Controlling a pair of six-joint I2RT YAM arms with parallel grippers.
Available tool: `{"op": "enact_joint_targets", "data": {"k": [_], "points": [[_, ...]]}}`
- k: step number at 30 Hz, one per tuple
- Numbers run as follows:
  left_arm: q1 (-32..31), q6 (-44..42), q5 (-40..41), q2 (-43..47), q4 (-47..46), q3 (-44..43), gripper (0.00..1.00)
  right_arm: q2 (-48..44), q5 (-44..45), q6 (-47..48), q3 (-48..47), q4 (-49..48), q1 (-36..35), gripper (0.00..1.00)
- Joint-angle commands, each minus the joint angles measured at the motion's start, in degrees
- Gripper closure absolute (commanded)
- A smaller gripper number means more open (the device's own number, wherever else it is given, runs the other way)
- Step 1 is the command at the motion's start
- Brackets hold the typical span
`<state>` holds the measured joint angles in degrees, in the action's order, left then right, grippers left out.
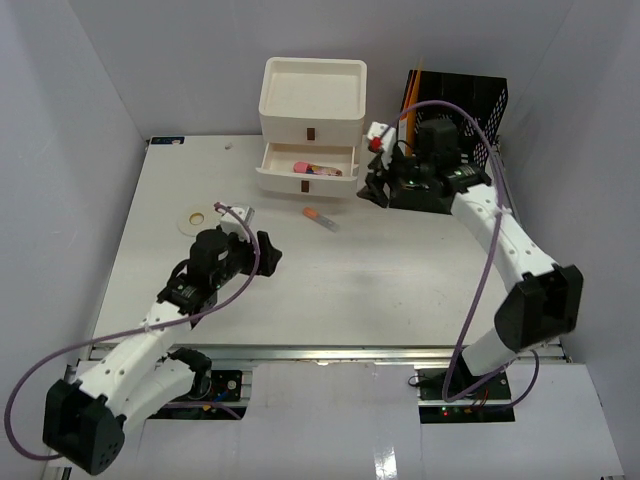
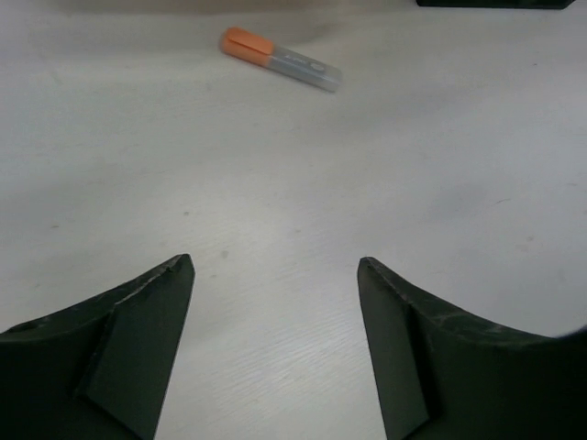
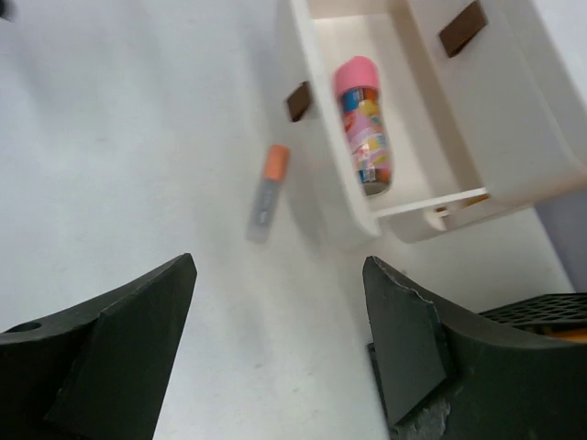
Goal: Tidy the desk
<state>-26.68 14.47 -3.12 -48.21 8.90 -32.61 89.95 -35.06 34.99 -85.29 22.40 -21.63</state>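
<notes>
The white desk (image 1: pixel 340 290) holds a small grey tube with an orange cap (image 1: pixel 320 217), lying in front of the cream drawer unit (image 1: pixel 312 110); the tube also shows in the left wrist view (image 2: pixel 280 59) and the right wrist view (image 3: pixel 268 192). The unit's lower drawer is pulled open with a pink-capped colourful tube (image 3: pixel 365 126) inside. My left gripper (image 1: pixel 268 252) is open and empty, well above the desk, left and short of the orange-capped tube. My right gripper (image 1: pixel 376 190) is open and empty beside the open drawer's right end.
A black mesh basket with an orange item stands at the back right behind my right arm. A white tape roll (image 1: pixel 196 219) and a small white object (image 1: pixel 240 213) lie at the left. A metal rail (image 1: pixel 330 352) runs along the near edge.
</notes>
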Motion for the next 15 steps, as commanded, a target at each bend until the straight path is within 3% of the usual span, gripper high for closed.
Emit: {"op": "enact_joint_targets", "data": {"k": [1,4,7,12,15], "points": [[0.4,8.43,-9.15,-12.33,-12.95,-10.96,0.24,-9.9,-24.76,-2.12,16.24,0.17,6.04,0.24],[0.39,8.37,-9.72,-23.66,-16.52,-19.24,0.29,-16.08,-30.47,-1.81,28.15,-2.3,9.97,0.29],[0.31,6.29,-5.07,-33.72,-19.86,-29.44,0.28,-23.35,-33.57,-8.59,36.2,-11.64,16.11,0.3],[0.21,3.59,2.4,-49.82,-19.79,-45.48,0.28,-27.3,-37.77,-13.51,39.7,-16.57,23.05,0.32],[0.1,3.07,6.31,-55.98,-18.6,-50.89,0.28,-28.16,-37.26,-15.01,40.52,-17.63,24.49,0.32]]}}
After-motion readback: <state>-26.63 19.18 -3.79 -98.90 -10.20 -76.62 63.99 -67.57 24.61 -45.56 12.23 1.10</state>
